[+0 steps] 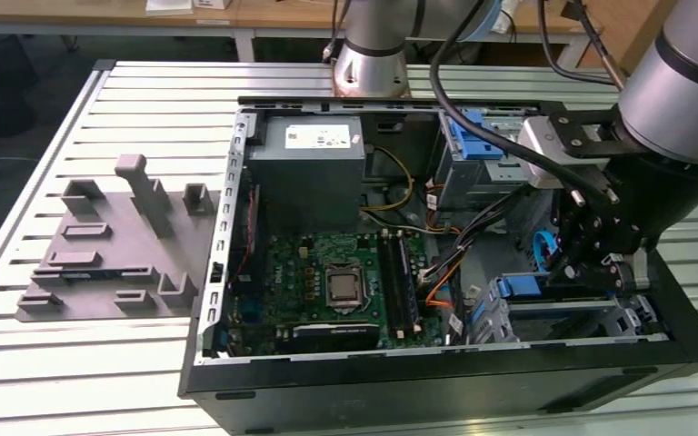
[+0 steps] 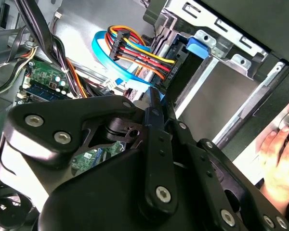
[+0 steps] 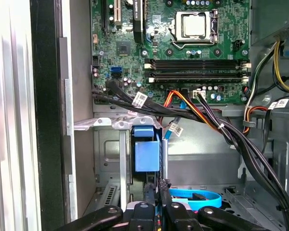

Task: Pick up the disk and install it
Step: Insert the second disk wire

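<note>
The disk [image 3: 147, 150] stands on edge in the metal drive cage [image 3: 108, 159] at the case's front corner, its blue bracket end facing the motherboard. In the exterior view that blue bracket [image 1: 519, 287] sits low in the bay on the exterior view's right. My gripper [image 3: 157, 191] reaches down into the bay right behind it. Its black fingers [image 3: 166, 195] are drawn close together on the bracket's thin rear edge. In the second wrist view the gripper [image 2: 155, 102] pinches a blue sliver, and the blue bracket [image 2: 198, 46] lies beyond it. From the exterior view the gripper [image 1: 582, 272] is partly hidden by the arm.
Black, orange and blue cables [image 3: 197, 113] run across the bay beside the disk. The motherboard [image 1: 337, 286] and the grey power supply [image 1: 310, 163] fill the open case. A grey fixture [image 1: 113, 245] lies on the slatted table. A person's hand [image 2: 279, 154] rests outside the case wall.
</note>
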### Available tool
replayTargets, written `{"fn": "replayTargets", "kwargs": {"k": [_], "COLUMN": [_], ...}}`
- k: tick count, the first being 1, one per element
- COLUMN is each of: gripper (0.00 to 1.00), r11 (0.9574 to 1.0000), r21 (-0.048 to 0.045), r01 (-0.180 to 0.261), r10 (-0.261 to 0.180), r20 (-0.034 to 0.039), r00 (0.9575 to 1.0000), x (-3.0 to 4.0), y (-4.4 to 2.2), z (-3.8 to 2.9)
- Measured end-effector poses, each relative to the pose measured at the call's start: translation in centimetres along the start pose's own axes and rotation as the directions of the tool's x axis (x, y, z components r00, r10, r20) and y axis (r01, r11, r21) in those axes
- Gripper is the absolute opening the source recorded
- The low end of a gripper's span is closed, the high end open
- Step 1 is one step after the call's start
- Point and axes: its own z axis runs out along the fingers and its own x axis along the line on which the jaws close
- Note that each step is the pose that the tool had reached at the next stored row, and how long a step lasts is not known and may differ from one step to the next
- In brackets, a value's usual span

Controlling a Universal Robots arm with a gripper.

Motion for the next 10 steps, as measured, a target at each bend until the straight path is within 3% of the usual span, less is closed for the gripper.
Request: {"fn": "replayTargets", "kwargs": {"k": [10], "gripper": [0.16], "r11": [1.0], "r21": [-0.0001], "r01": [0.0], "r10": [0.0], "r20": [0.0011], "r00": [1.0], "x": [0.09], "y": [0.01], "z": [0.32]}}
